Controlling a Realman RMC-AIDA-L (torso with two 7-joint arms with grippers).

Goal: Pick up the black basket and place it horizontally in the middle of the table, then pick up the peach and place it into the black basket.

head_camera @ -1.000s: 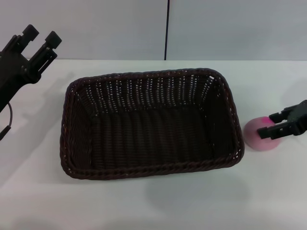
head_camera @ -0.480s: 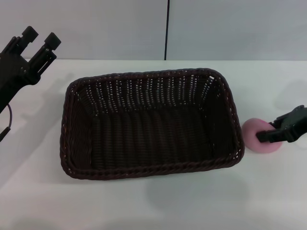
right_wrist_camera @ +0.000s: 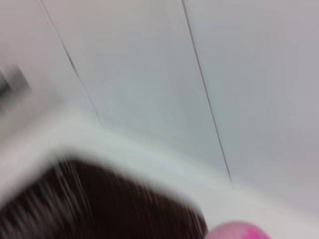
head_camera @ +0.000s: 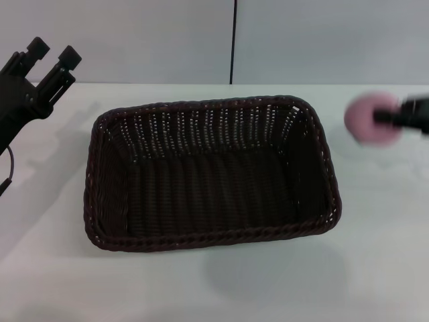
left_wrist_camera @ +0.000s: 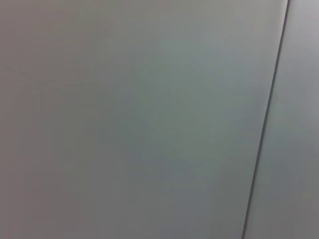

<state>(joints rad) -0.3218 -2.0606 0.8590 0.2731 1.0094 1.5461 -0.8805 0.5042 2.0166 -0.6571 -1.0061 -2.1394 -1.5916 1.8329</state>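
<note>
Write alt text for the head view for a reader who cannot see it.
The right gripper holds the peach lifted above the table, just right of the black basket, which lies lengthwise mid-table with nothing inside. The left gripper hangs open and raised at the far left.

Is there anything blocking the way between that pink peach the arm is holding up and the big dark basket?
Nothing visible. The right gripper holds the peach in the air beside the black basket, whose top is open.
</note>
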